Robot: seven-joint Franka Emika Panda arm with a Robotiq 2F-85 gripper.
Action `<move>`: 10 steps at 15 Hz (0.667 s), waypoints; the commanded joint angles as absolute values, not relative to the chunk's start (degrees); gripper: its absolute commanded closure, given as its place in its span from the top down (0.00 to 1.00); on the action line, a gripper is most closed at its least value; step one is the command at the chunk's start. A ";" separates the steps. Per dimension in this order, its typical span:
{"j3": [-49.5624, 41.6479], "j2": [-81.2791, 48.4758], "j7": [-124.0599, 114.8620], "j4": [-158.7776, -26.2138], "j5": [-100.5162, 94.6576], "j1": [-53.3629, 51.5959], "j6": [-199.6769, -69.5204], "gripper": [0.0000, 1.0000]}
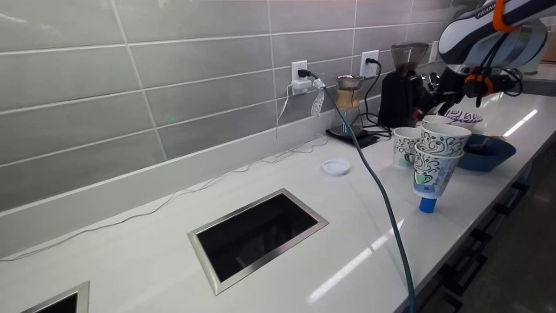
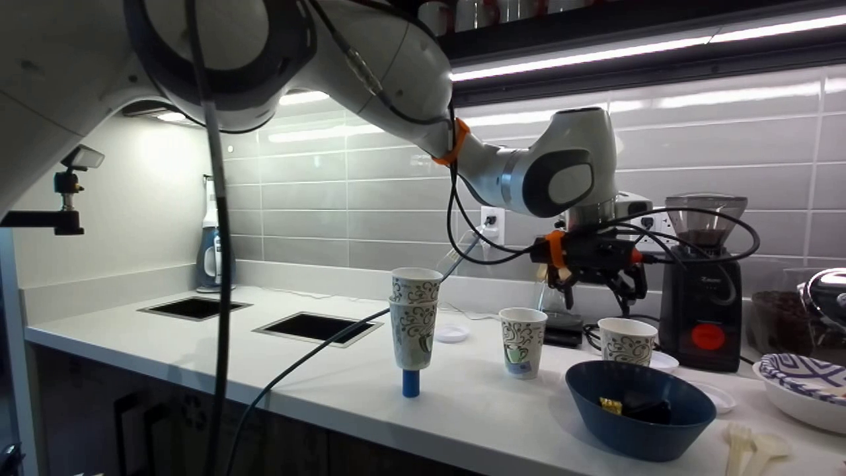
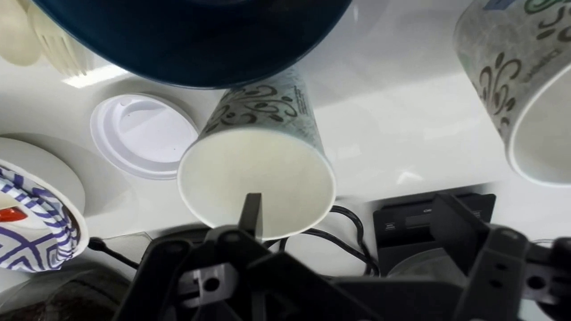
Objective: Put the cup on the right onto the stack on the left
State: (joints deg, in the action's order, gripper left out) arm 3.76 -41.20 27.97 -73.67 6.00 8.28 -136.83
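Tiles point(image 1: 78, 78), big and gray, rise behind my long white desk point(image 1: 165, 256). A bright light strip point(image 2: 581, 59) glows under a dark shelf point(image 2: 595, 26), and shiny streaks point(image 1: 341, 276) lie on the desk. Dark panels point(image 1: 256, 237) with silver edges are set into its top. A green cord point(image 1: 382, 187) runs from the socket point(image 1: 299, 65) across the desk and down over the front edge. By the tiles stand a black grinder point(image 1: 397, 100) and a glass pot point(image 1: 349, 99) on a black scale point(image 1: 368, 140). My tool point(image 3: 350, 207) hangs above the desk with its fingers point(image 3: 250, 213) spread wide, and it has hold of nothing. The cup point(image 2: 624, 340) stands upright on the desk, just behind the blue bowl point(image 2: 634, 430) in an exterior view. In the wrist view one finger shows over its mouth; I cannot tell if they touch. To the left of it is a second cup point(image 2: 522, 340), and farther left the stack point(image 2: 414, 324) sits on a small blue stand point(image 2: 410, 384).
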 commanded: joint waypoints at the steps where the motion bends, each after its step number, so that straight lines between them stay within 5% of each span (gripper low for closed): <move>1: 5.08 -43.84 29.24 -70.62 4.82 8.74 -137.66 0.87; 4: 4.84 -44.62 29.17 -70.15 4.30 8.55 -138.02 0.63; 10: 4.28 -45.65 28.57 -69.24 2.75 8.40 -138.18 0.41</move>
